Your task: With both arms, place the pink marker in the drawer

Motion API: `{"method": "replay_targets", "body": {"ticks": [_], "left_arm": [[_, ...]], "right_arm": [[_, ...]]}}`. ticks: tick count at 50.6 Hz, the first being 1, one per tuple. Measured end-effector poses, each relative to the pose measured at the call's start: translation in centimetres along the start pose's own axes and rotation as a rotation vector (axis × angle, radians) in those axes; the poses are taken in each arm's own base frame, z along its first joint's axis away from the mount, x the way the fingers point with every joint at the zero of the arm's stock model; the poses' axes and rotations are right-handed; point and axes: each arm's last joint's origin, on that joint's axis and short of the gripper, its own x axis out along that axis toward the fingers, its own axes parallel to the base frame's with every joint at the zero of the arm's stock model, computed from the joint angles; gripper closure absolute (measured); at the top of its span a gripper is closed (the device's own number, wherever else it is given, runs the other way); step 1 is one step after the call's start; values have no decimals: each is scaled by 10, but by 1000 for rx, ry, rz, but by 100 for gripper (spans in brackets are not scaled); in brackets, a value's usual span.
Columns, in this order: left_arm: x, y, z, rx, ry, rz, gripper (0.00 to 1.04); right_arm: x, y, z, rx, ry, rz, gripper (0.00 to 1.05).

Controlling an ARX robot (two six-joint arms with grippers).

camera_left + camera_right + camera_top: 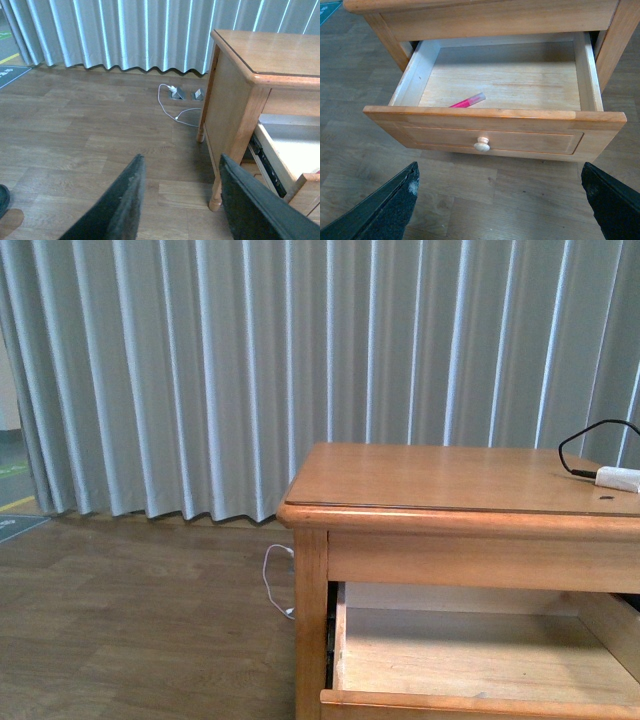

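Observation:
The pink marker (467,102) lies inside the open drawer (495,139), on its light wood floor near the front panel, partly hidden by the panel's top edge. The drawer has a small round pale knob (481,145). My right gripper (500,200) is open and empty over the floor in front of the drawer. My left gripper (180,200) is open and empty, low over the floor beside the table's left side. The drawer also shows pulled out in the front view (480,702) and in the left wrist view (280,150). Neither arm shows in the front view.
The honey-brown table top (450,475) carries a white adapter (618,478) with a black cable at its right edge. A white cable (167,102) and floor sockets lie by the grey curtain (250,370). A table leg (216,192) stands near my left gripper.

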Motion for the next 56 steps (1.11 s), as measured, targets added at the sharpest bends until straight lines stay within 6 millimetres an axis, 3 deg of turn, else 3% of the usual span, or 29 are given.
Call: {"method": "replay_targets", "body": {"ticks": [13,49,56], "left_arm": [[-9,13,-18,10,-9,-23,101],[-24,18,-42,15,-30,4,101],[-34,18,-45,15,-24,2,101]], "right_arm": [[0,0,0,0,0,0,9],[0,0,0,0,0,0,9],[0,0,0,-1,0,-1,9]]}}
